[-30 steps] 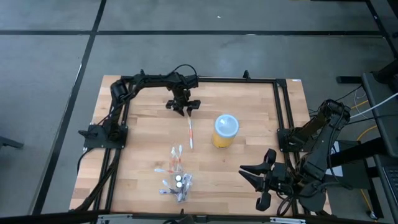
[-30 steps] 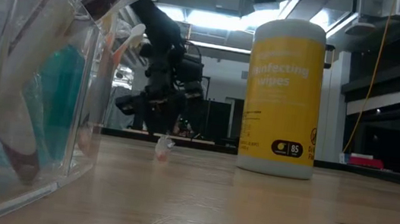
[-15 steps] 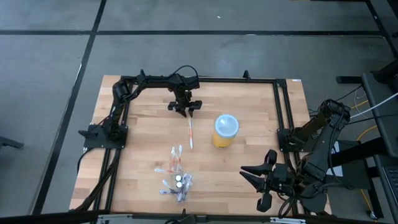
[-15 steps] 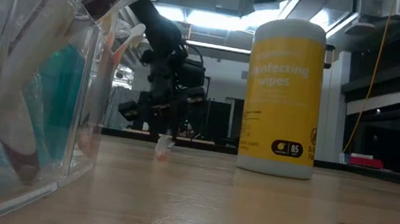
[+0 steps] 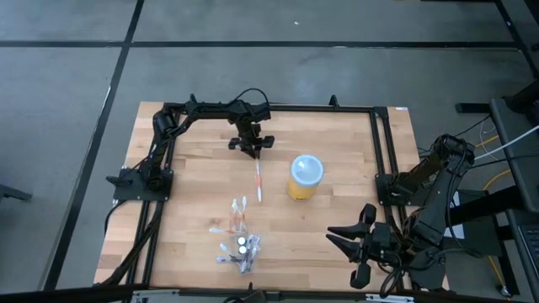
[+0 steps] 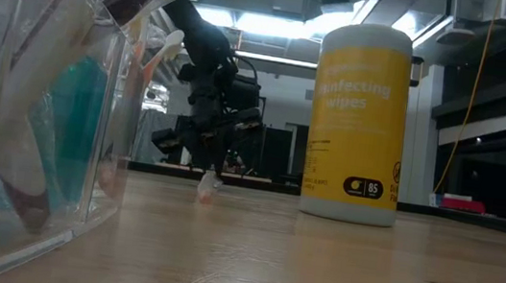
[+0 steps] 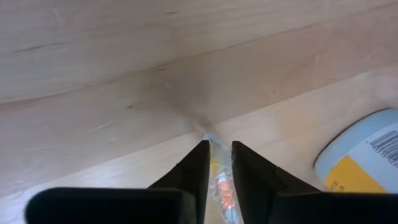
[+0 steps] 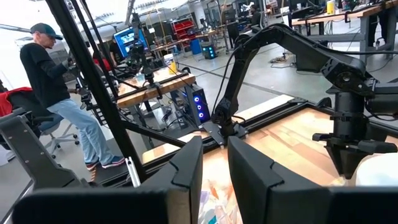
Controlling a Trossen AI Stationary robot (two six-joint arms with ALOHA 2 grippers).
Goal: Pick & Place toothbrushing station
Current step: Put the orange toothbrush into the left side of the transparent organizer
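Observation:
A thin toothbrush [image 5: 258,181] in a clear wrapper lies on the wooden table, running from far to near. My left gripper [image 5: 253,151] stands over its far end, fingers closed in on it [image 7: 219,167]. The yellow wipes canister with a pale-blue top stands upright to the right of the toothbrush. Nearer the front edge lie more toothbrushes [image 5: 236,215] and a clear container [image 5: 242,249] with small things in it. My right gripper [image 5: 345,236] hovers level at the near right corner, open, with nothing between its fingers [image 8: 186,168]. My left gripper pinches the wrapped toothbrush's far end [image 7: 217,155] between its two fingers. They come from above, slanting down, and lie across the toothbrush. The toothbrush lies flat on the table, the rest of it running toward the near edge [image 5: 259,195].
A black frame [image 5: 376,143] runs along the table's far and side edges. In the low view the clear container [image 6: 34,115] fills the near left. There is bare wood between the canister and the right rail. A person [image 8: 56,93] stands beyond the table.
My left gripper has shut from part open onto the far end of the toothbrush, having sunk a little toward it. The toothbrush lies where it was.

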